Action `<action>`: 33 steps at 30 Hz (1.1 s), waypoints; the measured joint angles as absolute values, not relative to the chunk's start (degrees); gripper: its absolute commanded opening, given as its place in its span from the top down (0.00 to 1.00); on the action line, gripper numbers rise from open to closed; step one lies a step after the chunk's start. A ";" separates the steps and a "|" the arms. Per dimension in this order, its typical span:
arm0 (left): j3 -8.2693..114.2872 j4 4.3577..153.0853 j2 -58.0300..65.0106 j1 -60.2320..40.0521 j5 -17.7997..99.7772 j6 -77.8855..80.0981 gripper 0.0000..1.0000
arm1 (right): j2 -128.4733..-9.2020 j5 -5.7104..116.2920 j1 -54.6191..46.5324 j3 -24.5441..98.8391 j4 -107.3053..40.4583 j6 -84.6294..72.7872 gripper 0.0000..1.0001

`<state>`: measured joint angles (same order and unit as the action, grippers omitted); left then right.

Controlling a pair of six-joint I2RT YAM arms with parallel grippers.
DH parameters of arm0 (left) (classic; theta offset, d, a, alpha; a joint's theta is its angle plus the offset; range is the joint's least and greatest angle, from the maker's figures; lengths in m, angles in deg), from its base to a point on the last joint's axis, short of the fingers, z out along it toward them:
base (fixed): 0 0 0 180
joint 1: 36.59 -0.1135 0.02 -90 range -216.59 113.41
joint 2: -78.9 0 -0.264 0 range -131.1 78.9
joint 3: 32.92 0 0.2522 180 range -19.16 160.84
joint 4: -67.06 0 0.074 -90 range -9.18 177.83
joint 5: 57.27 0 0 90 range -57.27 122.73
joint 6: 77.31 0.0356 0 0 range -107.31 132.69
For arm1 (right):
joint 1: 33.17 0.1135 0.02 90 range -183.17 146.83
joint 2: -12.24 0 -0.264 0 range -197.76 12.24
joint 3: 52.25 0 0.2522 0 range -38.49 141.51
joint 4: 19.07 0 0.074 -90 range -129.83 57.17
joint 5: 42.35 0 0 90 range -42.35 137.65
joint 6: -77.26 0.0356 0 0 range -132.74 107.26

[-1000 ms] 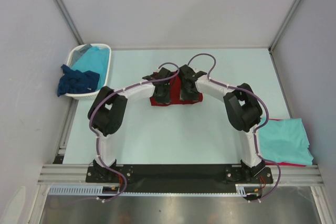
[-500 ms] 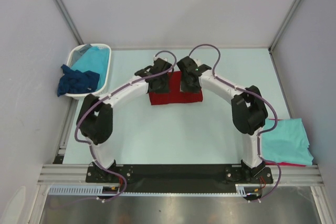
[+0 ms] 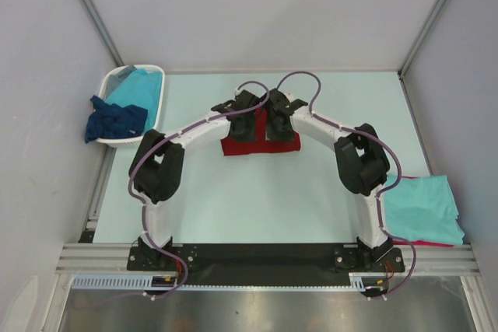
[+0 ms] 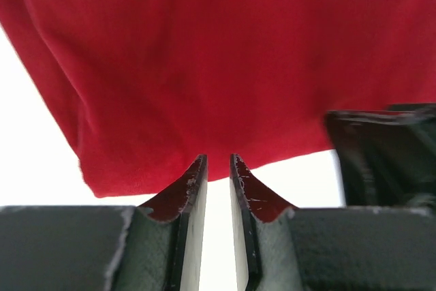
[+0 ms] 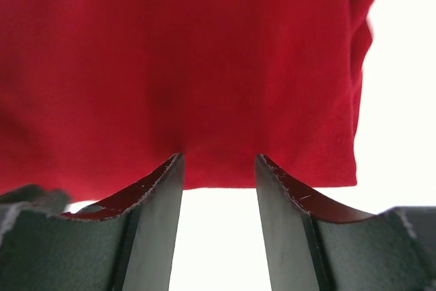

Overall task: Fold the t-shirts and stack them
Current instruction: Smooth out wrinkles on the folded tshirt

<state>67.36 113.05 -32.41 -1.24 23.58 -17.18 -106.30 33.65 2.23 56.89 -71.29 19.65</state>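
Top external view has a dark red cloth t-shirt (image 3: 268, 146) lying on the pale green tabletop (image 3: 272, 200) as a compact rectangle. By the look of it, it is already folded down to about stack size, and both arms reach in over its far half. Left of that shirt and a little farther back stands a white plastic laundry basket (image 3: 161, 87). A crumpled turquoise t-shirt (image 3: 138, 87) lies inside it and a dark navy t-shirt (image 3: 117, 120) hangs over its rim. Right of the red shirt and nearer the arm bases, a folded turquoise t-shirt (image 3: 420, 207) rests on a folded red t-shirt (image 3: 436, 244), of which only a sliver shows.

Left wrist view shows the left gripper (image 4: 218, 158) with its jaws close together and a thin slit of table between them. Its tips hover above the red shirt, near its edge, and no cloth appears to be pinched there. Right wrist view shows the right gripper (image 5: 218, 158) with its jaws well apart, bare table between them and tips at the same edge. Nothing appears to be gripped.

My judgement is that the task is about halfway. Two shirts are folded and stacked, the dark red one seems near the end of its folding and has yet to join them, and the two at the basket look untouched
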 measured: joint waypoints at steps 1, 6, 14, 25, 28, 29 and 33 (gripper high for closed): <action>66.75 113.14 -32.93 -1.24 23.84 -17.20 0.76 | -106.76 33.78 2.23 55.99 -71.29 19.65 0.49; 64.02 113.21 -35.16 -1.24 24.43 -17.25 0.76 | -108.18 34.68 1.86 53.30 -70.54 19.80 0.49; 63.62 111.96 -36.26 -1.24 24.83 -17.31 0.77 | -107.74 35.68 1.27 53.00 -70.08 19.78 0.49; 76.50 115.68 -27.47 -1.74 19.38 -15.67 0.73 | -100.40 33.52 -1.58 61.94 -72.49 18.33 0.48; 79.21 114.71 -27.84 -2.24 19.43 -15.63 0.74 | -100.77 33.41 -2.34 63.81 -72.05 18.05 0.48; 79.25 114.67 -28.48 -2.42 19.49 -15.61 0.74 | -101.29 33.37 -2.52 63.90 -72.01 18.05 0.48; 79.03 114.89 -34.86 -2.79 20.52 -15.41 0.75 | -105.40 33.65 -2.60 63.14 -71.72 18.07 0.48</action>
